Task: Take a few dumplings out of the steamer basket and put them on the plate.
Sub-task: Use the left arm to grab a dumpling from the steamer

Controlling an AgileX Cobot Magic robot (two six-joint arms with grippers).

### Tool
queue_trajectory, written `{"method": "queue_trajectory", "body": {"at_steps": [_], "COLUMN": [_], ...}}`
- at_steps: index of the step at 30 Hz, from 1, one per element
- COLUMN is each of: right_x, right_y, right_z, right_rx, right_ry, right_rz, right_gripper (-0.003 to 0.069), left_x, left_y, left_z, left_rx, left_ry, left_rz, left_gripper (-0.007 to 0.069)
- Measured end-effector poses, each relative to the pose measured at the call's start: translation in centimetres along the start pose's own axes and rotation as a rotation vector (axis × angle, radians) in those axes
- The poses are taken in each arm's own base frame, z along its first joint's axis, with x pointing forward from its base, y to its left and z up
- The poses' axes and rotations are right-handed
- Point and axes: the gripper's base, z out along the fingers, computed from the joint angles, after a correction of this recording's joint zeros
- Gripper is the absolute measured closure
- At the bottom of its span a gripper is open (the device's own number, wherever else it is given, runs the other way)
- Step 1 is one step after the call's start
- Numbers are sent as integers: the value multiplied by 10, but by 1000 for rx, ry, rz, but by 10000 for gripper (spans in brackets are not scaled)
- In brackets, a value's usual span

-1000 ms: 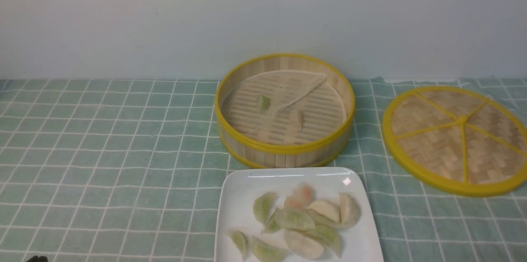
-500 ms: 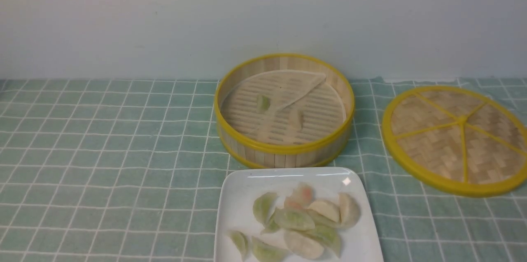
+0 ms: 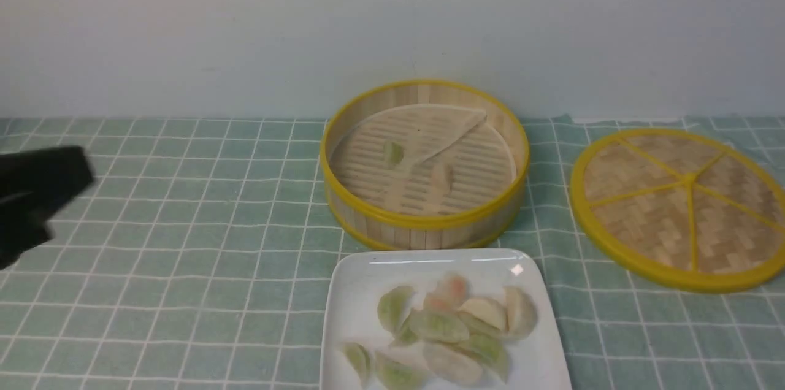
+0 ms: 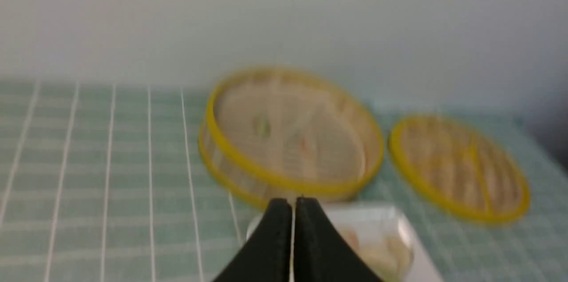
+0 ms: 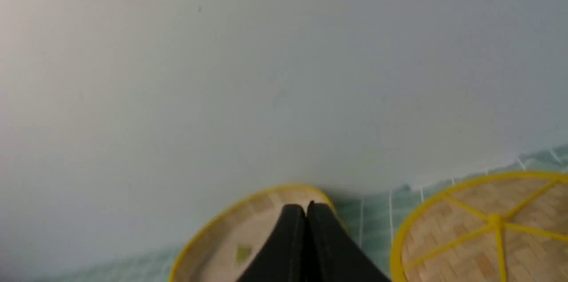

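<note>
At the far left of the front view the left gripper shows as a dark blur over the checked cloth, well apart from the plate and the basket; its own wrist view shows its fingers together, with nothing between them. Right of it, in the middle of the scene, the near side is taken by the white square plate, and just beyond its far edge stands the round steamer basket. On the plate, the leftmost dumpling is green, its long axis running from far left to near right. Next to it a pale green one slants the same way, and farther off another green one points from near left to far right. A pile in the middle has a green dumpling lying nearly left to right, and a cream one slanting toward the near right. At the plate's right, a cream dumpling lies with its long axis near to far. In the basket, a green dumpling sits left of centre and a cream one right of it, both pointing near to far. The woven lid lies at the right. The right gripper, seen only in its wrist view, has its fingers together, empty.
</note>
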Motion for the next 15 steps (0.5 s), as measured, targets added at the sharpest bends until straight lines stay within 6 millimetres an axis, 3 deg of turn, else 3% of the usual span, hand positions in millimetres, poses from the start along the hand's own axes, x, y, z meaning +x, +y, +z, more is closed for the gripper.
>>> {"method": "queue_trajectory", "body": {"at_steps": [1, 2, 3, 6, 8, 9, 11, 12, 15], "right_x": [-9, -12, -25, -41, -47, -54, -62, -63, -70], "right_y": [6, 8, 15, 21, 22, 24, 25, 26, 25], "right_z": [10, 9, 23, 46, 56, 68, 84, 86, 107], "right_rx": [13, 8, 16, 21, 19, 15, 10, 10, 6], "right_ry": [133, 121, 278, 459, 509, 555, 589, 593, 651], "right_rz": [-36, -44, -94, -150, -171, -192, -209, -211, -224], "right_gripper": [673, 673, 673, 673, 673, 673, 673, 673, 672], "left_x": [-10, -13, -24, -34, -35, -37, -38, -39, -48], "left_y": [1, 5, 9, 17, 16, 8, 0, -1, -15], "left_z": [14, 26, 49, 97, 111, 133, 156, 158, 198], "left_rx": [5, 3, 12, 14, 11, 3, -11, -17, -17], "left_ry": [123, 183, 322, 511, 546, 587, 606, 604, 600], "left_rz": [14, 12, 28, 72, 101, 154, 204, 211, 282], "left_gripper": [631, 631, 631, 631, 631, 631, 631, 631, 631]}}
